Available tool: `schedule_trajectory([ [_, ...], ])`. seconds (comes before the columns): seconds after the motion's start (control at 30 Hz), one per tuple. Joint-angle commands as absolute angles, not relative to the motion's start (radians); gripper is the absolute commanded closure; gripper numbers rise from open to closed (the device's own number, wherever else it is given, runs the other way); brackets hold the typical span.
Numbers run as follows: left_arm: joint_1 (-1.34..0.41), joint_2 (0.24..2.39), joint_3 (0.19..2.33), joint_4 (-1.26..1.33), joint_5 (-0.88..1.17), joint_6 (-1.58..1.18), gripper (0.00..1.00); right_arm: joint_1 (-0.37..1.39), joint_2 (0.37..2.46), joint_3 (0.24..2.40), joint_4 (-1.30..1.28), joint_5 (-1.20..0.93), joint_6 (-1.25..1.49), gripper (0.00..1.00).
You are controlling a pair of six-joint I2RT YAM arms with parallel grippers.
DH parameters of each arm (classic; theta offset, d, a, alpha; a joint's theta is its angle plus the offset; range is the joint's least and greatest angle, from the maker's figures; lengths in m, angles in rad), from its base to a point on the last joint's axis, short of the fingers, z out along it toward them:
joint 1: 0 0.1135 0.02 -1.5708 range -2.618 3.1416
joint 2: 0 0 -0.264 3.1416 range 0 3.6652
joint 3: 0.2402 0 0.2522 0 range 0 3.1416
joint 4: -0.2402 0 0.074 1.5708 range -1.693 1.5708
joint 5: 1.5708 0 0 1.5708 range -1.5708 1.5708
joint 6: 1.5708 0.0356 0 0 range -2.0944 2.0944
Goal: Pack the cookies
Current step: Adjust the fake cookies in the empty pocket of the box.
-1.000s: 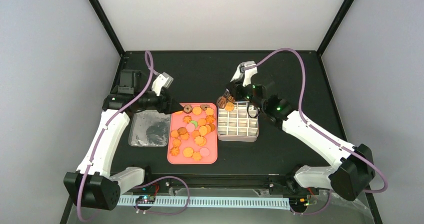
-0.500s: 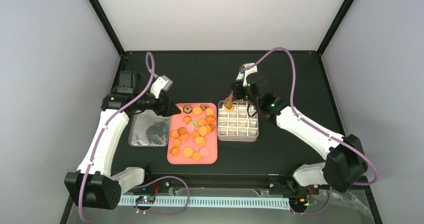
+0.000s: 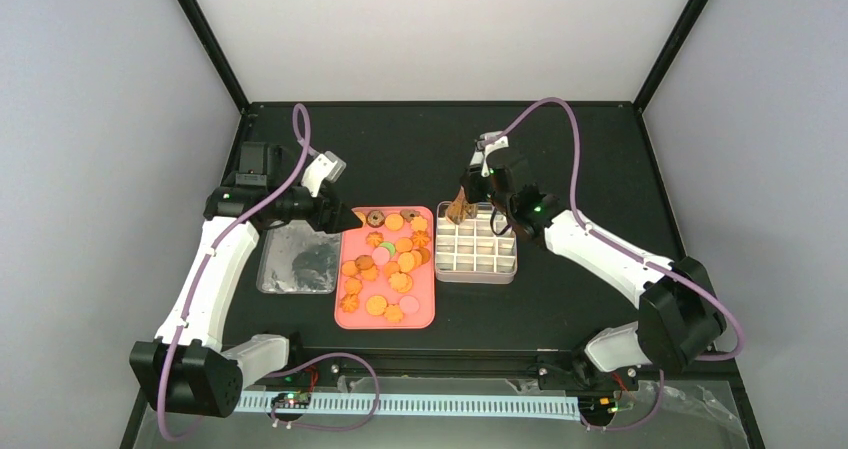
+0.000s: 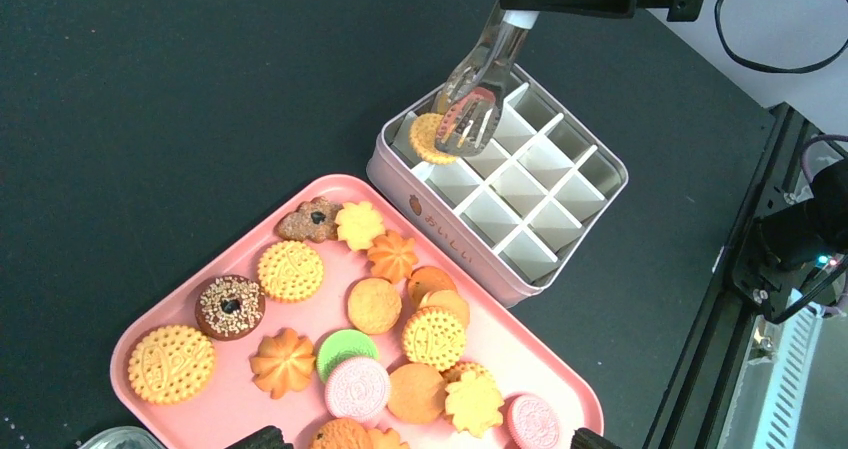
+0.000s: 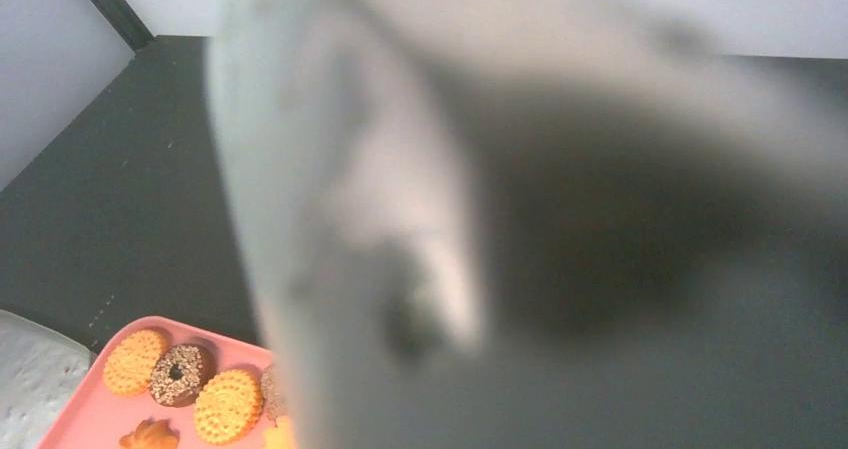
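Note:
Several cookies (image 3: 385, 259), orange, brown, pink and green, lie on the pink tray (image 3: 425, 314). To its right stands the white gridded tin (image 3: 478, 274). My right gripper (image 3: 480, 187) is shut on metal tongs (image 4: 485, 64). The tongs clasp a round yellow cookie (image 4: 428, 137) at the tin's (image 4: 450, 234) far-left corner cell. My left gripper (image 4: 428, 439) hangs open over the tray's (image 4: 560, 389) left side, with nothing between its fingers. A blurred grey shape fills most of the right wrist view. Only a tray corner (image 5: 95, 414) with a few cookies (image 5: 228, 406) shows there.
A flat silvery lid (image 3: 297, 259) lies left of the tray, under my left arm. The black block at the back left is part of my left arm. Purple cables loop over both arms. The black table's right edge and rail (image 4: 740, 299) run past the tin.
My right arm has shifted a little, keeping the tongs and the cookie at the tin's far-left corner. My left arm has barely moved.

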State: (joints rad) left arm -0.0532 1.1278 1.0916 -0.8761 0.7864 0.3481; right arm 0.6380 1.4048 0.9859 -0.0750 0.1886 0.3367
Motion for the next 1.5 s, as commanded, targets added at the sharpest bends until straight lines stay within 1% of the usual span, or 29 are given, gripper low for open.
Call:
schedule_trajectory([
  [0.0, -0.044, 1.134, 1.120, -0.891, 0.807, 0.364, 0.26, 0.633, 1.410, 0.969, -0.016, 0.180, 0.357, 0.61],
  [0.17, -0.044, 1.134, 1.117, -0.891, 0.814, 0.362, 0.26, 0.633, 1.403, 0.977, -0.020, 0.185, 0.358, 0.76],
  [0.27, -0.044, 1.133, 1.116, -0.891, 0.818, 0.360, 0.26, 0.633, 1.404, 0.991, -0.025, 0.186, 0.355, 0.79],
  [0.5, -0.044, 1.129, 1.115, -0.892, 0.824, 0.359, 0.26, 0.633, 1.410, 1.026, -0.040, 0.179, 0.348, 0.76],
  [0.63, -0.043, 1.129, 1.114, -0.892, 0.829, 0.359, 0.26, 0.633, 1.409, 1.025, -0.039, 0.164, 0.337, 0.65],
  [0.73, -0.043, 1.131, 1.117, -0.893, 0.834, 0.356, 0.26, 0.633, 1.426, 1.035, -0.048, 0.152, 0.329, 0.60],
  [1.0, -0.041, 1.129, 1.118, -0.894, 0.834, 0.361, 0.26, 0.634, 1.477, 1.046, -0.044, 0.128, 0.319, 0.58],
  [1.13, -0.041, 1.131, 1.117, -0.896, 0.836, 0.360, 0.26, 0.633, 1.491, 1.054, -0.047, 0.116, 0.312, 0.61],
  [1.4, -0.040, 1.139, 1.118, -0.893, 0.840, 0.354, 0.26, 0.634, 1.442, 1.049, -0.045, 0.102, 0.308, 0.72],
  [1.47, -0.039, 1.142, 1.118, -0.891, 0.843, 0.350, 0.26, 0.634, 1.436, 1.049, -0.048, 0.095, 0.309, 0.77],
])
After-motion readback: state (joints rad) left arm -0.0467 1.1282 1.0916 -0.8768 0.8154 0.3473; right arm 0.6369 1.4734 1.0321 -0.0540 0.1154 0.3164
